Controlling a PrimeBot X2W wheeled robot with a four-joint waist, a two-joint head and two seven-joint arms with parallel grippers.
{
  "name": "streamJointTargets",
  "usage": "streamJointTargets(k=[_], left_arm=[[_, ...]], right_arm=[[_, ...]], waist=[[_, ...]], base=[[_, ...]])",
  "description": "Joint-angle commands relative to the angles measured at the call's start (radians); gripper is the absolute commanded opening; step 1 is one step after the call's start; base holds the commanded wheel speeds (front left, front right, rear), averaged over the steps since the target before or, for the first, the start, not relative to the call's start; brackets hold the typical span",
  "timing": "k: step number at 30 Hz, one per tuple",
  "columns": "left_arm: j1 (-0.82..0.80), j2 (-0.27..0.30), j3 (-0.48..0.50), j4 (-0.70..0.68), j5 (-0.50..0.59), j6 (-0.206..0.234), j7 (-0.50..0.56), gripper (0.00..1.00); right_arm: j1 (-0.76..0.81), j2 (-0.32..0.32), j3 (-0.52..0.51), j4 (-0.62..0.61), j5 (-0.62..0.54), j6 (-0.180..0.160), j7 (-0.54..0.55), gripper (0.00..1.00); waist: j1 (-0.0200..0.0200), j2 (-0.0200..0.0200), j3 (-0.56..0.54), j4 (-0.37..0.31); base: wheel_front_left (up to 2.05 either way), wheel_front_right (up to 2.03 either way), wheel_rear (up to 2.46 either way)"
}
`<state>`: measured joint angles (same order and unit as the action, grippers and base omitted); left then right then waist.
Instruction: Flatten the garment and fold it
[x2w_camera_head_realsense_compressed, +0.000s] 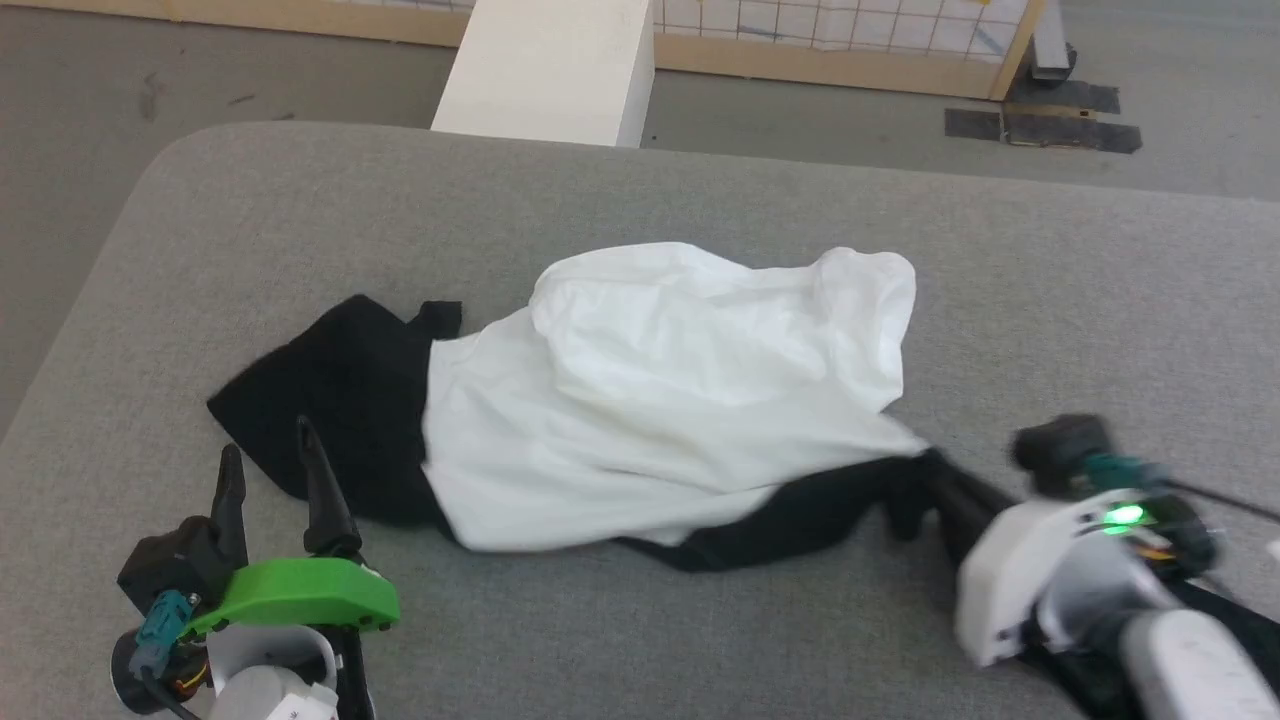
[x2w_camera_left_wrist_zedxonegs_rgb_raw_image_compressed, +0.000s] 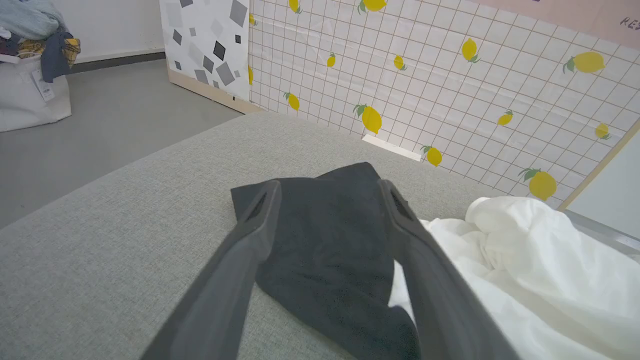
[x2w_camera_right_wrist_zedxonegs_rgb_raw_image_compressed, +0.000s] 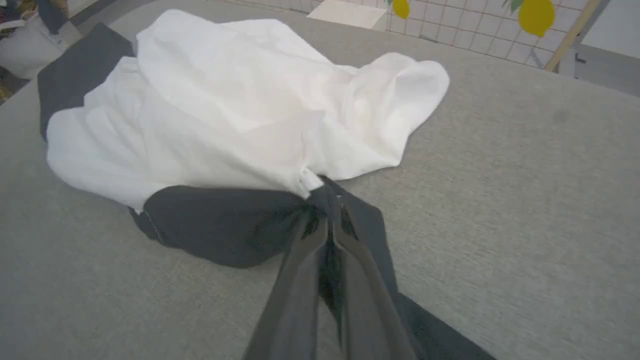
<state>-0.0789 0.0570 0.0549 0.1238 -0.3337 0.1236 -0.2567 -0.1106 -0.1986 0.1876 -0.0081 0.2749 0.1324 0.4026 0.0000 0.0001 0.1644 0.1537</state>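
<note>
Grey cushion (x2w_camera_head_realsense_compressed: 1050, 300) | garment (x2w_camera_head_realsense_compressed: 660, 400) crumpled, black parts half-buried | left hand (x2w_camera_head_realsense_compressed: 267, 440) apart | right hand (x2w_camera_right_wrist_zedxonegs_rgb_raw_image_compressed: 329, 217) clamped on garment

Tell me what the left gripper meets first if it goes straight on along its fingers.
Whether the left gripper would meet the shirt, its black sleeve lying lower down, or pass over it can't be told; the gripper's height above it is unclear.

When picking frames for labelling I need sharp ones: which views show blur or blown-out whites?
Head view: the right tool and its forearm are blurred, the left tool is crisp. Left wrist view: sharp throughout, evenly lit. Right wrist view: soft all over, and the white of the garment is nearly washed out, folds faint.
</note>
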Motion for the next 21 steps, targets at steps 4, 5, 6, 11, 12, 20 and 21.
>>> streamJointTargets(k=[4,5,6,11,12,20,21], left_arm=[[0.011,-0.006,0.004,0.004,0.009,-0.016,-0.005,1.0],[0.008,-0.006,0.002,0.004,0.01,-0.019,-0.005,1.0],[0.002,-0.006,-0.003,0.005,0.01,-0.021,-0.005,1.0],[-0.027,-0.006,-0.034,0.001,0.004,-0.023,-0.005,1.0],[-0.033,-0.006,-0.041,0.0,0.002,-0.021,-0.005,1.0],[-0.081,-0.007,-0.087,0.005,-0.017,-0.013,-0.005,1.0],[-0.083,-0.007,-0.093,0.006,-0.018,-0.012,-0.005,1.0]], right_arm=[[0.019,-0.063,-0.177,-0.141,-0.015,-0.002,0.124,0.0],[0.01,-0.075,-0.207,-0.15,-0.017,-0.002,0.15,0.0],[-0.01,-0.093,-0.235,-0.155,-0.018,-0.002,0.177,0.0],[-0.157,-0.168,-0.301,-0.047,-0.031,-0.002,0.244,0.0],[-0.192,-0.176,-0.307,-0.014,-0.035,-0.002,0.241,0.0],[-0.454,-0.125,-0.346,0.319,-0.15,-0.002,0.062,1.0],[-0.463,-0.113,-0.347,0.342,-0.16,-0.002,0.043,1.0]], waist=[[0.0,-0.0001,-0.004,-0.015],[0.0,-0.0001,0.002,-0.015],[0.0,-0.0001,0.011,-0.013],[0.0,-0.0001,0.073,0.012],[0.0,-0.0001,0.085,0.019],[0.0,-0.0001,0.162,0.062],[0.0,-0.0001,0.162,0.063]], base=[[0.0,0.0,0.0],[0.0,0.0,0.0],[0.0,0.0,0.0],[0.0,0.0,0.0],[0.0,0.0,0.0],[0.0,0.0,0.0],[0.0,0.0,0.0]])
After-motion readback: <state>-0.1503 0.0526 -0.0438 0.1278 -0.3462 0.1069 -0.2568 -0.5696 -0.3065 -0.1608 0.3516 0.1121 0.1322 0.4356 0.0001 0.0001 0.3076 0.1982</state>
